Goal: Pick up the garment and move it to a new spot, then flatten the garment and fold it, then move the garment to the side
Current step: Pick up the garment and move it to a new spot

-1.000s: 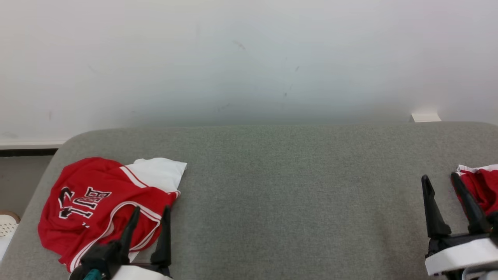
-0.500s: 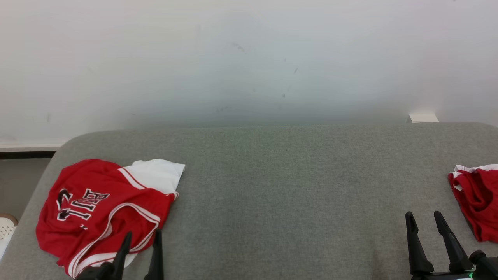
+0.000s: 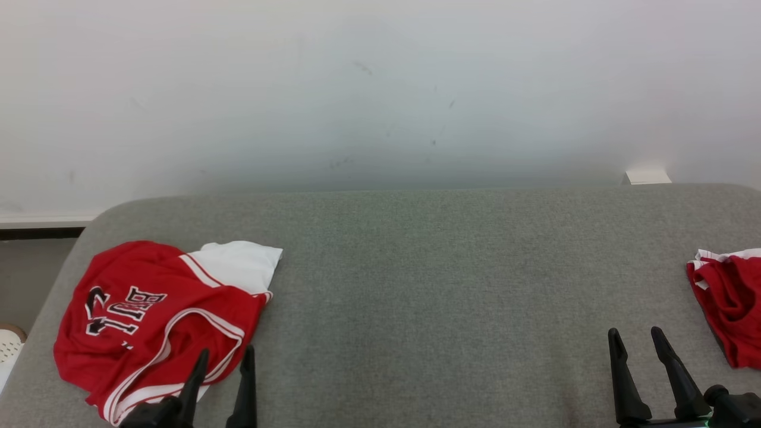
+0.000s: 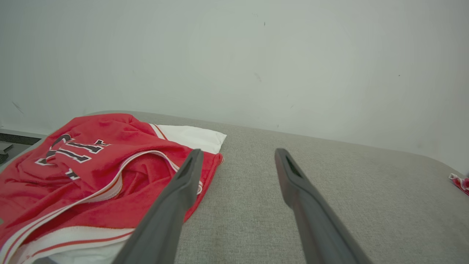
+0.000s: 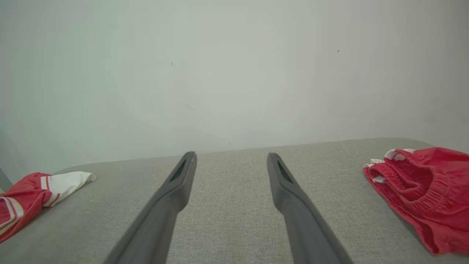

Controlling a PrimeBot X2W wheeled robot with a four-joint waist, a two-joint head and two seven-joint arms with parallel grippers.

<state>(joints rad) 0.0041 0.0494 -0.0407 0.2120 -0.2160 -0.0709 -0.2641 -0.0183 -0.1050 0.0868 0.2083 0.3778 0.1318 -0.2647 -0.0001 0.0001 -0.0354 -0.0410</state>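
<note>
Red jersey (image 3: 148, 315) lies crumpled at left end of grey cushion (image 3: 428, 285), near its left edge. White-and-red striped trim loops across front; black lettering with white outline reads upside down in head view; white section pokes out at far side.

Left gripper (image 3: 226, 351) spread wide, empty, at jersey's near edge; contact unclear.

Right gripper (image 3: 634, 331) spread wide, empty, over bare cushion.

Red shorts (image 3: 728, 303) bunched at right end, apart from right gripper.
</note>
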